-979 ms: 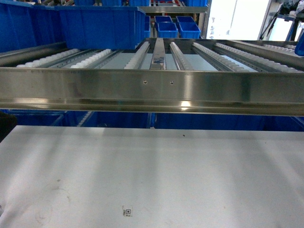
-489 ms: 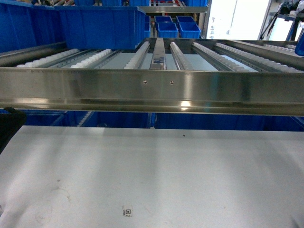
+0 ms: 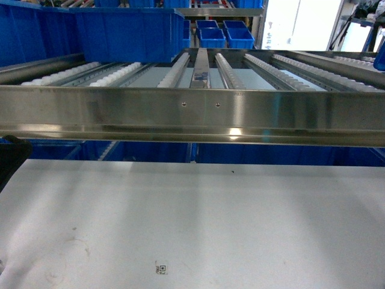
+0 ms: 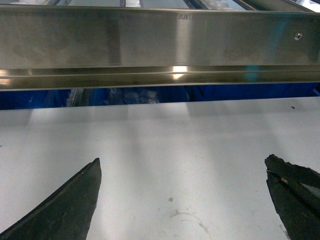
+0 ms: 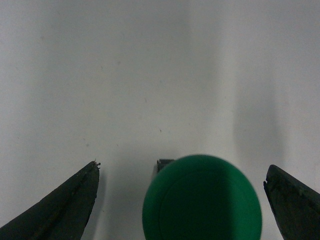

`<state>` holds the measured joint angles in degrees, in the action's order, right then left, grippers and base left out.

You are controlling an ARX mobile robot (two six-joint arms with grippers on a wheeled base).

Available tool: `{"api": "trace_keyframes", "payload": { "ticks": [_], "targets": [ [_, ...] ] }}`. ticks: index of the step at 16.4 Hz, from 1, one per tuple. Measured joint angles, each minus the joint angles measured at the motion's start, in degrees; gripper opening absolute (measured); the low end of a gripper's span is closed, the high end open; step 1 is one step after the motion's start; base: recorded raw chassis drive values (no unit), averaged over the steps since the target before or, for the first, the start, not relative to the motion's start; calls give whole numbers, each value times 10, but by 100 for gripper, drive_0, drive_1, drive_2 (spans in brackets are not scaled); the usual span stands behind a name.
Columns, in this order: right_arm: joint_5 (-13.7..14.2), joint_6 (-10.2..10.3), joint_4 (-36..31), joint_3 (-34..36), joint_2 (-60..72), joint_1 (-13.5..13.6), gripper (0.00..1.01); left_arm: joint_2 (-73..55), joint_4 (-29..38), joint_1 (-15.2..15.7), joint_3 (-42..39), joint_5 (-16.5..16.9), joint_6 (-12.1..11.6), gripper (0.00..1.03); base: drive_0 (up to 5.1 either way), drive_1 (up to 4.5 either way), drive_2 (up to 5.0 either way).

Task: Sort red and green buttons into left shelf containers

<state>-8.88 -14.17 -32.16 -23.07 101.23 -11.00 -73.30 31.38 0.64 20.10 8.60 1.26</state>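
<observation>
Right gripper (image 5: pixel 181 200) over the green button (image 5: pixel 202 197)
Its jaws are spread around the cap; lower straight, close evenly on the dark body. Left gripper (image 4: pixel 182 200) jaws spread, empty

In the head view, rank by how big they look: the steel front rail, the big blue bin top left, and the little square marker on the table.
1. steel front rail
2. big blue bin
3. square marker, tiny

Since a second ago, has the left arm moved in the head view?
Yes. The dark left arm at the left edge has risen and crept rightward, now overlapping the blue strip below the steel shelf rail; earlier it sat lower.
</observation>
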Motion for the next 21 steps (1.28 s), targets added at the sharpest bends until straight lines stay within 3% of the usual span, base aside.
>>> {"api": "trace_keyframes", "payload": {
  "ticks": [3, 8, 9, 11, 14, 15, 16, 18, 21],
  "targets": [
    [-2, -9, -27, 0, 35, -7, 97, 0, 0, 0, 0, 0, 0, 98, 0, 0, 0],
    [-14, -11, -56, -4, 49, -15, 39, 0, 0, 0, 0, 0, 0, 98, 0, 0, 0],
    [-18, -13, -70, -3, 52, -15, 30, 0, 0, 0, 0, 0, 0, 98, 0, 0, 0],
    [-23, -13, -103, 16, 53, -18, 26, 0, 0, 0, 0, 0, 0, 98, 0, 0, 0],
    [-32, 32, -259, 86, 23, -26, 26, 0, 0, 0, 0, 0, 0, 98, 0, 0, 0],
    [-34, 56, -301, 112, -21, -30, 26, 0, 0, 0, 0, 0, 0, 98, 0, 0, 0],
    [-35, 77, -298, 140, -107, -32, 26, 0, 0, 0, 0, 0, 0, 98, 0, 0, 0],
    [-60, 106, -162, 192, -314, -38, 26, 0, 0, 0, 0, 0, 0, 98, 0, 0, 0],
    [-82, 125, 69, 202, -623, -44, 26, 0, 0, 0, 0, 0, 0, 98, 0, 0, 0]
  ]
}}
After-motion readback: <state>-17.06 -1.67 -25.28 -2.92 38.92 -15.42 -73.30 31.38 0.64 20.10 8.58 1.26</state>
